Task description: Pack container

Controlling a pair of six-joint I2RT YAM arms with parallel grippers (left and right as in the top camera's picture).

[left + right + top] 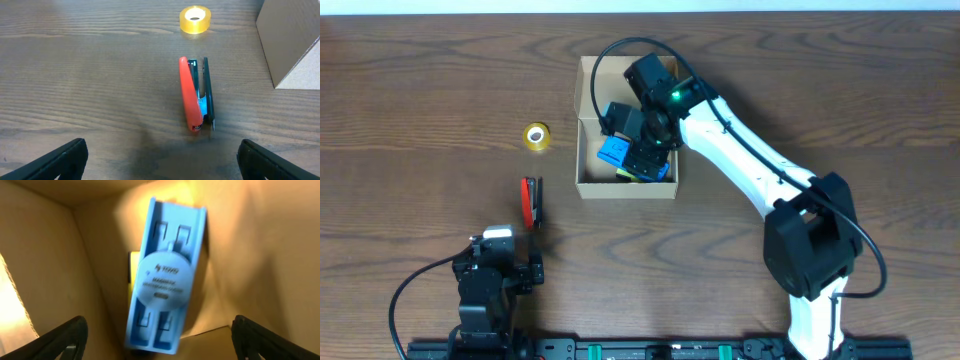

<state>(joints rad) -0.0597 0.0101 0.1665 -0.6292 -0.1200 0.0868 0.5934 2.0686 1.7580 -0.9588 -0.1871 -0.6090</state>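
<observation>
The tan cardboard container (pixel 588 150) stands open at the table's middle, flap lid folded back. Inside lies a blue plastic piece (pixel 613 151) over something yellow; the right wrist view shows the blue piece (pixel 166 275) with a round label, resting against the container's wall (pixel 45 255). My right gripper (pixel 642 152) hangs open over the container's inside, fingers wide apart either side of the blue piece (pixel 159 345). My left gripper (pixel 503 262) is open and empty near the front left (pixel 160 165). A red stapler (pixel 529 201) lies just beyond it (pixel 192 95).
A yellow tape roll (pixel 536 136) sits left of the container, also in the left wrist view (pixel 195 19). The container's corner (pixel 292 45) shows at the right edge of the left wrist view.
</observation>
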